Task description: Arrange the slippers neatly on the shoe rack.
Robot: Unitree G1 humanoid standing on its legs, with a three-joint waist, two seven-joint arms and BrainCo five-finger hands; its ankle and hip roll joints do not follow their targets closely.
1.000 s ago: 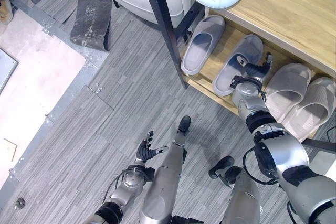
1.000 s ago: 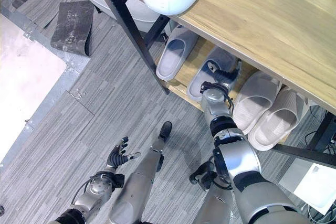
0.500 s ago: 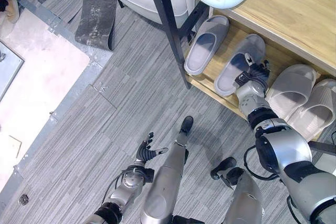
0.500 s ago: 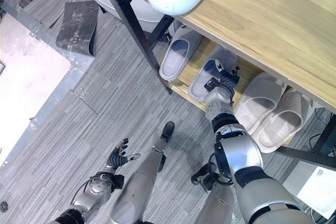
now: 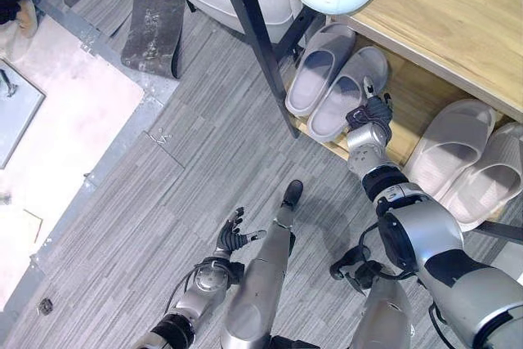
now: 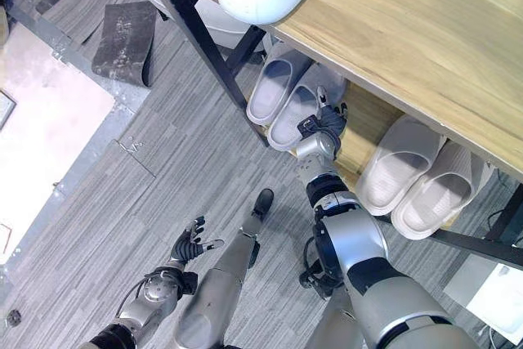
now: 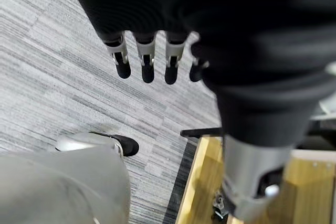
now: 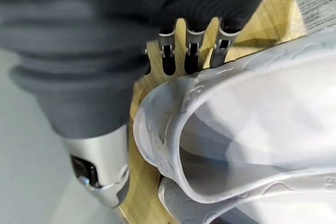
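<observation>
Your left hand [image 5: 231,236] is nearest, low over the floor with its fingers [image 7: 147,67] straight and spread, holding nothing, well away from the rack [image 5: 413,96].

Your right hand [image 5: 368,114] is up at the rack's lower shelf, against the outer side of the second slipper [image 5: 343,100]. In the right wrist view its fingers [image 8: 191,51] are straight, tips against the slipper's rim, nothing clamped; looks like a push contact, not a grasp.

Key relation: that slipper lies on the left of your right hand, toward the rack's post [image 5: 249,34]. Its long axis runs from the shelf's front edge back under the top shelf, roughly parallel to the first slipper [image 5: 315,71], and the two sit side by side, touching or nearly so. I'd judge any further nudge should go along that same sideways line, kept light so the heel doesn't swing out over the front edge.

Count: four slippers, all on the lower shelf. Two in the left pair by the post, two in the right pair [image 5: 470,157], which lie close together and well apart from your hand. Bare shelf between the pairs.
</observation>
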